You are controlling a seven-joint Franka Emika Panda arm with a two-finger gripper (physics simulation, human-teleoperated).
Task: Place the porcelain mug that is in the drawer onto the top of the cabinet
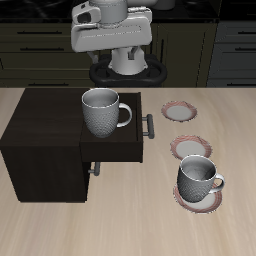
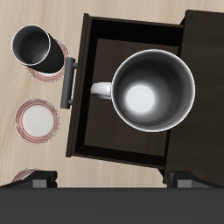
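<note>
The porcelain mug (image 1: pixel 103 112) is tall, speckled grey-white, and stands upright in the open drawer (image 1: pixel 118 150), its handle toward the drawer front. The wrist view looks straight down into the mug (image 2: pixel 150 90) inside the drawer (image 2: pixel 109 52), whose grey bar handle (image 2: pixel 67 83) shows beside it. The dark cabinet (image 1: pixel 40 125) has a flat bare top beside the mug. My gripper (image 1: pixel 113 50) hangs high above the mug and the drawer, apart from both. It is open and empty; its fingertips (image 2: pixel 31 179) stand wide apart.
A smaller grey mug (image 1: pixel 198 180) stands on a pink-rimmed plate (image 1: pixel 205 202) near the table's front edge, and also shows in the wrist view (image 2: pixel 33 45). Two more such plates (image 1: pixel 181 110) (image 1: pixel 191 148) lie beside the drawer front. Three plates show in the wrist view (image 2: pixel 38 121).
</note>
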